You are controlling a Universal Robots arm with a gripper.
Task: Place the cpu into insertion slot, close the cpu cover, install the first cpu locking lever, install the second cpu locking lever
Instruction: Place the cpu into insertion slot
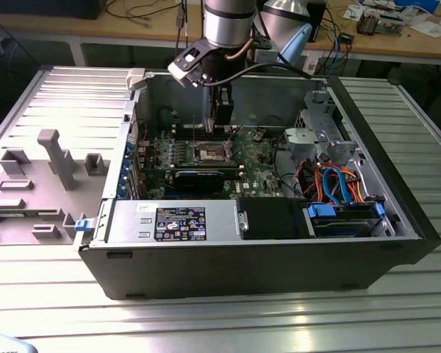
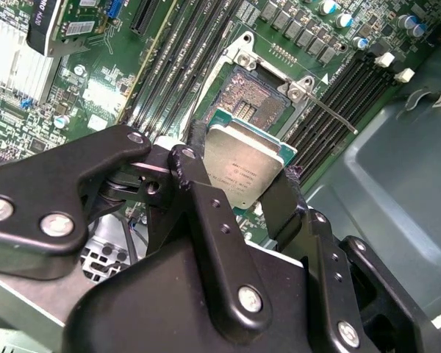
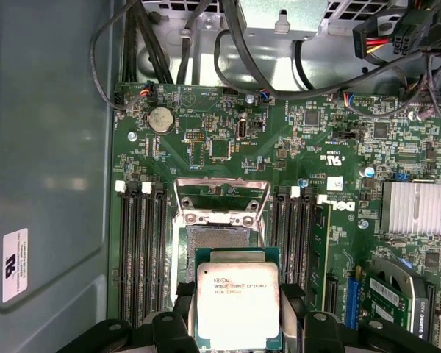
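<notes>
We see the jaws clamped on the cpu point(image 3: 237, 305), the gripper point(image 2: 242, 168) pinching two opposite edges of the chip with its silvery-tan top facing both wrist cameras. The cpu hangs level just above the insertion slot point(image 3: 219, 239), covering part of its dark centre and not yet seated. The cpu cover point(image 3: 220, 182) stands swung open at the slot's far edge, and a thin locking lever point(image 2: 334, 116) lies released beside the slot. Black memory slots point(image 3: 143, 250) flank the slot on both sides.

In the exterior view the gripper sits at twelve o'clock of the slot, which lies at about eleven o'clock from the middle of the computer case point(image 1: 257, 272). Blue cables point(image 1: 338, 184) run at three o'clock.

We judge the chip to be light, stiff and thin, with a smooth lid that could slip. Its underside and the slot's contacts look fragile, so the bare edges are the right place to hold it.
</notes>
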